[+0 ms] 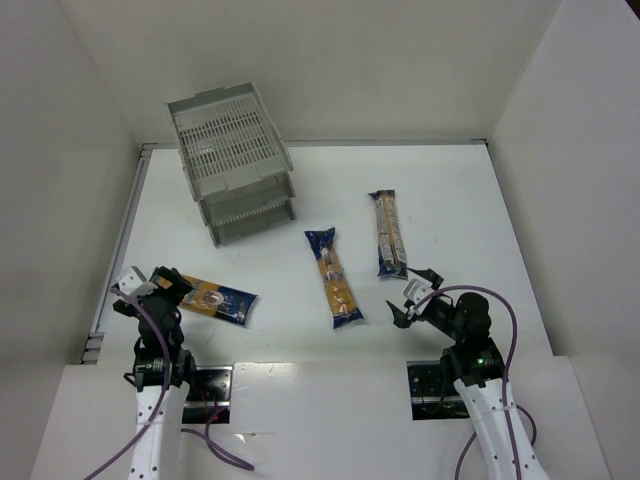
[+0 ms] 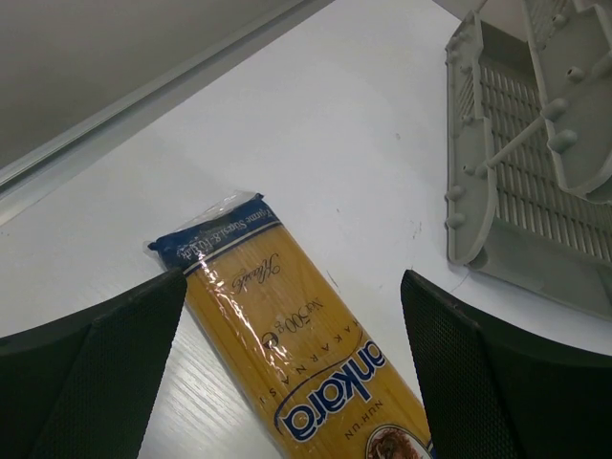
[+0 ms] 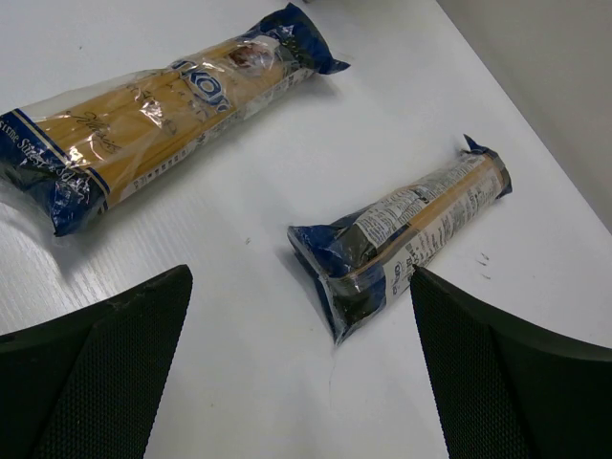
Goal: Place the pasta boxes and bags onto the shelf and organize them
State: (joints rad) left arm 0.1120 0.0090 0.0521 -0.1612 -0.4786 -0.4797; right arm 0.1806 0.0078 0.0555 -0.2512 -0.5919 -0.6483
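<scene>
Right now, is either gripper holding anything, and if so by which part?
Nothing is held. The left gripper is open over the left packet, not clamped on it. The right gripper is open, just short of the right packet.

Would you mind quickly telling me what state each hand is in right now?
Left hand: open, holding nothing; a pasta packet lies below it.
Right hand: open, holding nothing.

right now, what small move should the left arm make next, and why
Probably lower the left gripper and close it on the long blue-and-yellow plastic pasta packet: that packet lies flat on the white table between its open jaws, and the light grey slotted plastic rack stands beyond.
</scene>
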